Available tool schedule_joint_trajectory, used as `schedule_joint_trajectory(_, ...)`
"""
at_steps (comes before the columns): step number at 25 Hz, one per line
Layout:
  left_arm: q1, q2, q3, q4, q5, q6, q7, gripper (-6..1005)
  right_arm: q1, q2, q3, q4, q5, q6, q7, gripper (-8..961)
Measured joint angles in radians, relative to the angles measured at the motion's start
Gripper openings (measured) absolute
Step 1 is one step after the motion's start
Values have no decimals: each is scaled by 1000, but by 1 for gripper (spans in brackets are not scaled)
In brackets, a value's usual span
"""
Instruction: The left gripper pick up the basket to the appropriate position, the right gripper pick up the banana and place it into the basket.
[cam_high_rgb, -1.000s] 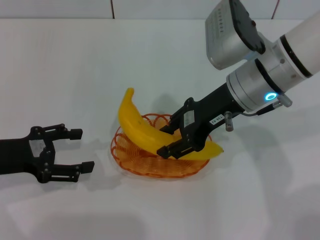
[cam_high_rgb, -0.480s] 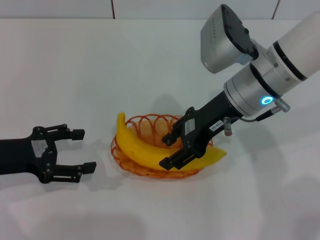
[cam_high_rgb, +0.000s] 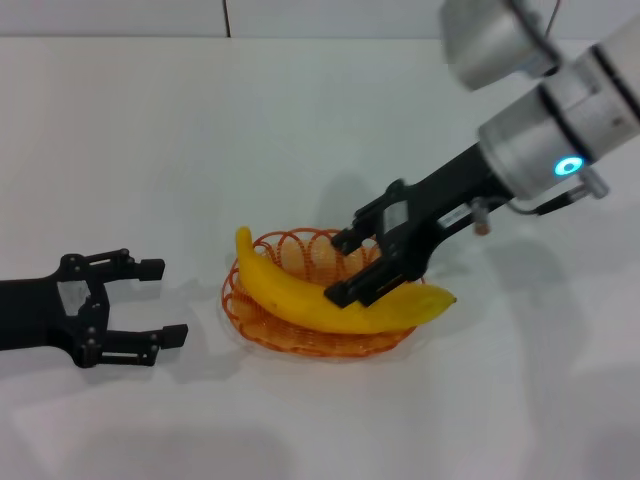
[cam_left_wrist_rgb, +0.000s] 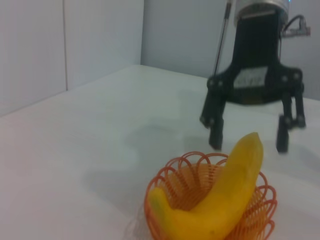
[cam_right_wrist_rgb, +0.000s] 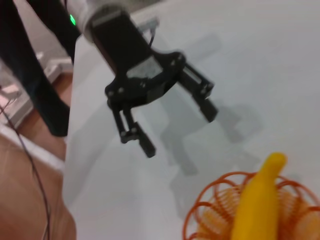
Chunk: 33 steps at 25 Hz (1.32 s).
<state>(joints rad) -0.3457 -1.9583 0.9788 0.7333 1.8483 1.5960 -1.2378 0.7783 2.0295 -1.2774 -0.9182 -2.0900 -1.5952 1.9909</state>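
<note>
The yellow banana (cam_high_rgb: 330, 308) lies across the orange wire basket (cam_high_rgb: 262, 250), with both ends sticking out over the rim. My right gripper (cam_high_rgb: 342, 270) is open, just above the banana's right half and off it. The left wrist view shows this gripper (cam_left_wrist_rgb: 249, 142) clear of the banana (cam_left_wrist_rgb: 225, 200) and basket (cam_left_wrist_rgb: 170, 185). My left gripper (cam_high_rgb: 170, 300) is open and empty above the table, a short way left of the basket. The right wrist view shows the left gripper (cam_right_wrist_rgb: 179, 131) beyond the banana (cam_right_wrist_rgb: 257, 200) and basket (cam_right_wrist_rgb: 200, 215).
The white table (cam_high_rgb: 150, 150) reaches a back wall edge at the top of the head view. The right wrist view shows the table's edge and the floor (cam_right_wrist_rgb: 30, 210) beside it, on the left gripper's side.
The right gripper has set the banana down flatter into the basket, opened, and drawn back up and to the right. The left gripper has not moved.
</note>
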Motion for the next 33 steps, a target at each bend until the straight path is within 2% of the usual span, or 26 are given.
schedule_joint_trajectory(5,0,2,1,1,0,1,1,908,-118,0,215,-143,-37,-125,-90,760)
schedule_joint_trajectory(9,1,2,-1,5,0,4,2,908,-228,2,452,-165,-24,-229,-301,760)
schedule_joint_trajectory(13,7,9,-2,10,0,25,12,908,-327,4,663,-62,10,-282,-624,760)
schedule_joint_trajectory(14,12,13,-3,10,-2,31,23,908,-351,5,704,-11,25,-282,-714,760)
schedule_joint_trajectory(15,18,17,-8,11,-4,35,36,908,-387,2,792,109,48,-262,-895,760)
schedule_joint_trajectory(16,27,19,-22,11,-6,41,56,908,-387,2,792,109,48,-262,-895,760)
schedule_joint_trajectory(20,59,15,-119,-19,1,44,175,907,-426,2,908,353,50,-180,-1200,760)
schedule_joint_trajectory(24,58,-1,-213,-121,4,20,357,907,-437,4,909,487,46,-75,-1384,760)
schedule_joint_trajectory(29,-6,-18,-217,-199,79,-32,394,907,-438,4,904,529,23,28,-1377,760)
schedule_joint_trajectory(33,-13,-20,-223,-204,95,-35,389,907,-441,1,904,516,-43,25,-1344,760)
